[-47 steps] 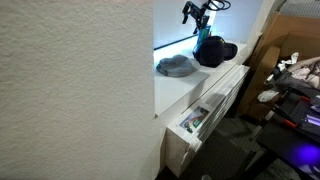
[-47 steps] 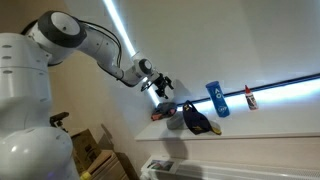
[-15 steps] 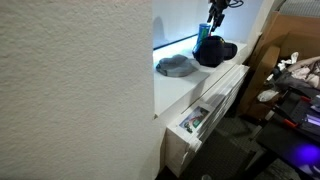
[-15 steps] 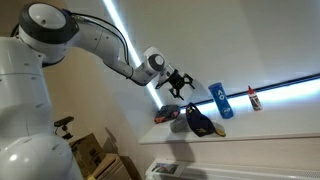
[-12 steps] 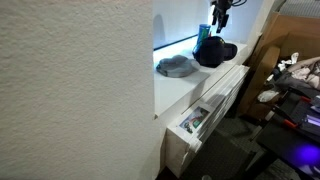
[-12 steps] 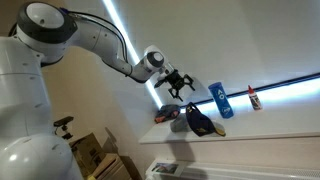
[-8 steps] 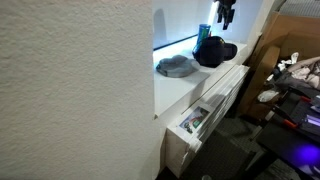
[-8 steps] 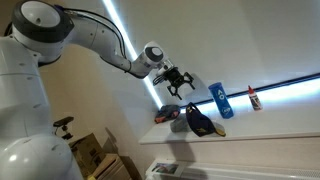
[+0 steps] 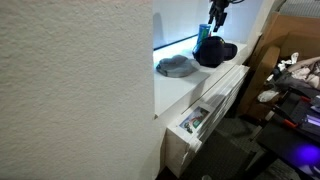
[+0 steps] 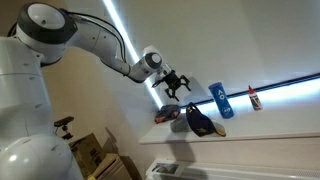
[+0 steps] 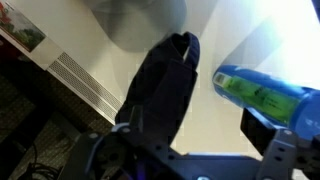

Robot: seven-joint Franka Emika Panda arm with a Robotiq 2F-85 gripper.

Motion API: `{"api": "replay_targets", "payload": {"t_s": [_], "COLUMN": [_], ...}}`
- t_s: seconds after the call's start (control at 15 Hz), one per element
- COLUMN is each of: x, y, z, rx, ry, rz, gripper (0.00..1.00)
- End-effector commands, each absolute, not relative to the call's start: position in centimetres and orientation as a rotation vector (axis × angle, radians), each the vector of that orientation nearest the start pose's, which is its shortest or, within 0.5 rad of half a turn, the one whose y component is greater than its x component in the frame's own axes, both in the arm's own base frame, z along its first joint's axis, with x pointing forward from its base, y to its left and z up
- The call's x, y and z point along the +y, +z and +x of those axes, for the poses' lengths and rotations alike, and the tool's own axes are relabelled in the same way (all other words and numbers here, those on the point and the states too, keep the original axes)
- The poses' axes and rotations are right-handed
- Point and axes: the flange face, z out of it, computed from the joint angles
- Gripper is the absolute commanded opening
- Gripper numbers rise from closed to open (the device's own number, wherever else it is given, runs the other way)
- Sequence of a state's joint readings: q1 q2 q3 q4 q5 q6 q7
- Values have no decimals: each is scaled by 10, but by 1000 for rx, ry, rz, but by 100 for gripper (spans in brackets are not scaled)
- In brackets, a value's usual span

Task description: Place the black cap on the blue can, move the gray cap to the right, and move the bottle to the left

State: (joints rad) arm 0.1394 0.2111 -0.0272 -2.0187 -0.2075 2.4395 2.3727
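The black cap [image 10: 198,121] lies on the white ledge between the gray cap [image 10: 165,113] and the upright blue can [image 10: 217,100]. The small bottle [image 10: 252,97] stands beyond the can. My gripper [image 10: 175,85] hangs open and empty above the black cap. In an exterior view my gripper [image 9: 217,12] is above the can [image 9: 203,38] and the black cap [image 9: 216,53]. In the wrist view the black cap [image 11: 160,85] lies below my open gripper [image 11: 195,135], the can [image 11: 265,92] at the right, the gray cap [image 11: 135,20] at the top.
The ledge [image 9: 200,82] ends at a front edge with a white radiator grille [image 9: 215,105] under it. A textured wall [image 9: 75,90] blocks much of that view. Cardboard boxes [image 9: 285,55] and equipment stand beside the ledge.
Over three seconds my gripper has moved from above the gray cap towards the black cap and the can. In the last half second it has shifted slightly back. The objects have not moved.
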Motion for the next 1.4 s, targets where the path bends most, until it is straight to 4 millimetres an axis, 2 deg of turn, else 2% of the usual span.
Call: {"api": "replay_targets", "payload": {"t_s": [0.0,0.13,0.27,0.4,0.6,0.93,1.2,1.27,1.33], "x": [76,81,79,75,72,72,64,69,67], "y": [361,352,353,352,337,337,303,322,314], "z": [605,606,605,599,593,594,596,594,594], "rx": [2587,2581,2594,2674,2751,2738,2782,2764,2776], "ry": [-303,-291,-284,-309,-279,-279,-306,-278,-283], "rz": [-1474,-1483,-1498,-1491,-1529,-1525,-1521,-1528,-1531], "gripper": [100,100,100,100,100,100,100,100,100]}}
